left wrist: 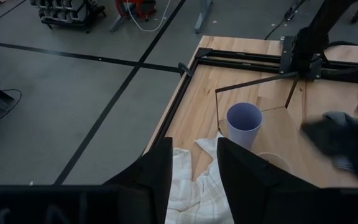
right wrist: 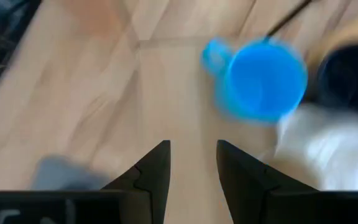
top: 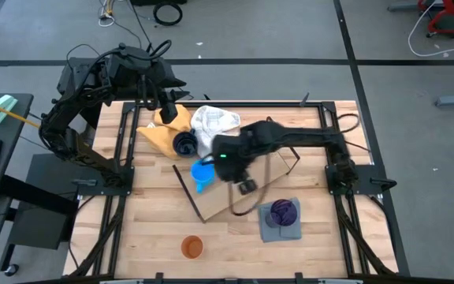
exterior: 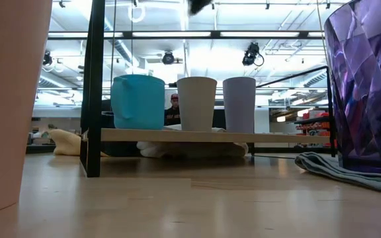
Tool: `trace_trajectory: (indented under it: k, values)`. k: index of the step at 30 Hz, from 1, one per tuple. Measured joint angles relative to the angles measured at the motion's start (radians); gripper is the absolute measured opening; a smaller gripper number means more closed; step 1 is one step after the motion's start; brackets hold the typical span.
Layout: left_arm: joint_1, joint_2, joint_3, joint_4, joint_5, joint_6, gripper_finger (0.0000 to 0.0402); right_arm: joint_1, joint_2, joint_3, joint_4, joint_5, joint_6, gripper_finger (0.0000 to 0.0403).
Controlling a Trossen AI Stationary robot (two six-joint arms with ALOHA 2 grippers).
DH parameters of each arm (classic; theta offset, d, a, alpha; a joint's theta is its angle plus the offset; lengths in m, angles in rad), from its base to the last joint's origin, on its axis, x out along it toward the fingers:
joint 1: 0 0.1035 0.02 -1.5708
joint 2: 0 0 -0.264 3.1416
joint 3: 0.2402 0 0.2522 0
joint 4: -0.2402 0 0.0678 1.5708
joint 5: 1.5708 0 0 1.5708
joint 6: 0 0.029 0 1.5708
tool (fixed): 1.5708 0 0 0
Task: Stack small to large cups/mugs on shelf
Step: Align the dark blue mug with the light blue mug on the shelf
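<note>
1. Shelf [top: 278, 170]: centre of the high view, light board in a black wire frame. In the low view 3 vessels stand on it in a row: blue mug [exterior: 137, 101] left, beige cup [exterior: 196, 104] mid, lavender cup [exterior: 239, 104] right. All are upright, close together but apart.

2. Right arm: enters from the right edge of the high view and reaches across the shelf. Right gripper [top: 247, 187] hangs over the board, just right of the blue mug. In the right wrist view its fingers are spread w/ nothing between them, only bare wood showing. Blue mug sits toward the upper right of that frame, clear of the fingers.

3. Left arm: upper left of the high view, waiting. Left gripper [top: 168, 106] is above the yellow cloth [top: 158, 134]. Its fingers are spread and empty, w/ white cloth [left wrist: 191, 180] beyond them.

4. Cups off the shelf, 3:
- Purple cup [top: 284, 211]: lower right of centre, on the grey cloth [top: 270, 231].
- Navy mug [top: 184, 143]: upper left of the blue mug, upright, mouth up, between the yellow and white cloths.
- Orange cup [top: 191, 247]: bottom of frame, left of centre, alone on the tabletop.

5. Judgement: row approx half done. Key relation for the next pick:
- Purple cup lies down-right of the right gripper, near, on that arm's own side.
- Navy mug lies up-left, past the blue mug, nearer the left gripper.
- All 3 stand w/ axis vertical, so a top-down approach suits.
</note>
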Motion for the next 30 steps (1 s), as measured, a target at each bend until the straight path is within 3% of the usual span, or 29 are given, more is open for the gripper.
trace_trajectory:
  k: [4, 14, 23, 30]
  values:
    - [0.0, 0.0, 0.0, 0.0, 0.0, 0.0, 0.0137, 0.028, -0.094, -0.009, -0.147, 0.053, 0.148, 0.0133]
    - [0.0, 0.0, 0.0, 0.006, 0.0, 0.025, 0.0145, 0.097, -0.308, -0.034, -0.135, 0.151, 0.487, 0.0114]
    - [-0.002, 0.0, 0.0, 0.05, 0.039, 0.01, 0.0146, 0.226, -0.45, -0.297, -0.135, 0.169, 0.669, 0.0114]
    - [-0.004, 0.0, 0.0, 0.056, 0.06, -0.007, 0.0153, 0.31, -0.617, -0.467, -0.027, 0.307, 0.818, 0.0113]
